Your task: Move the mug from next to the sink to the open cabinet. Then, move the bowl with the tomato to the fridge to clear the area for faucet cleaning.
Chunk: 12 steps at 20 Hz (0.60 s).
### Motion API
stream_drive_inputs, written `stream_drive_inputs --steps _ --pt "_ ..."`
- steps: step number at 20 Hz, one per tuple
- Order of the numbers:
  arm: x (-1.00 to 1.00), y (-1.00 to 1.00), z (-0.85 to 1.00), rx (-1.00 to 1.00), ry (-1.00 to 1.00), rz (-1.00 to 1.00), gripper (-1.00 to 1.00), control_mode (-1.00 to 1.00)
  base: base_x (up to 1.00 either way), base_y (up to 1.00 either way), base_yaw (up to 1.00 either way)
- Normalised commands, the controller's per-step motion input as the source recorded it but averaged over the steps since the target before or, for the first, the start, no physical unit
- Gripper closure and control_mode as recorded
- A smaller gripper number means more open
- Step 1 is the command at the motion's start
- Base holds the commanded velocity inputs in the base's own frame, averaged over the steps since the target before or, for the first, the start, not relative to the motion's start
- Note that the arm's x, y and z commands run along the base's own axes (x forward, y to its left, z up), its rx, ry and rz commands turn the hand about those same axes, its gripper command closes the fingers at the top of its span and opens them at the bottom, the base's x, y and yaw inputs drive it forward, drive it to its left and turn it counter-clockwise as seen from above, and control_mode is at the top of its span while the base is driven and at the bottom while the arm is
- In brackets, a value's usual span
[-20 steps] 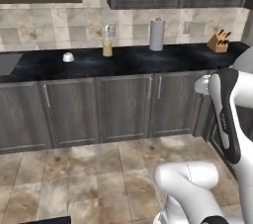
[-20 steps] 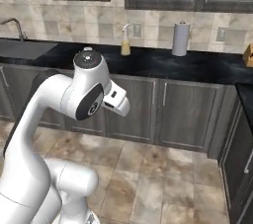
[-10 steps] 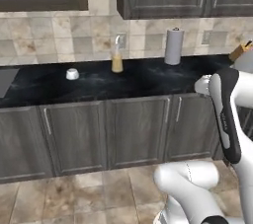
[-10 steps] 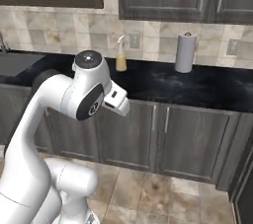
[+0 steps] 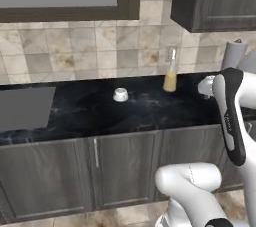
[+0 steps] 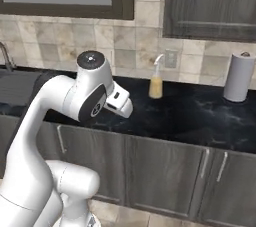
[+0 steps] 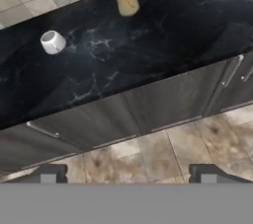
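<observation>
The mug (image 5: 120, 94) sits on the black bench (image 5: 150, 116), left of the soap bottle (image 5: 171, 71). The claw (image 7: 123, 172) is spread wide, grasping nothing.

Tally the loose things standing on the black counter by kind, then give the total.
Mug: 1
Soap bottle with yellow liquid: 1
Paper towel roll: 1
Total: 3

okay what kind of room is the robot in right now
It looks like a home kitchen, a rendered one. A black marbled counter runs over dark grey cabinet doors with a tiled wall behind; a small white mug, a soap bottle and a paper towel roll stand on it.
</observation>
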Motion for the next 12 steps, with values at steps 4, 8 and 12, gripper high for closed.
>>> stream_drive_inputs --steps 4,8,12 --pt "0.00 0.00 0.00 0.00 0.00 0.00 -1.00 1.00 1.00 0.97 0.08" --pt "0.00 0.00 0.00 0.00 0.00 0.00 -1.00 1.00 0.96 0.39 0.01" --pt "0.28 0.02 -0.22 -0.04 0.00 0.03 -1.00 -1.00 0.32 0.04 -0.01"
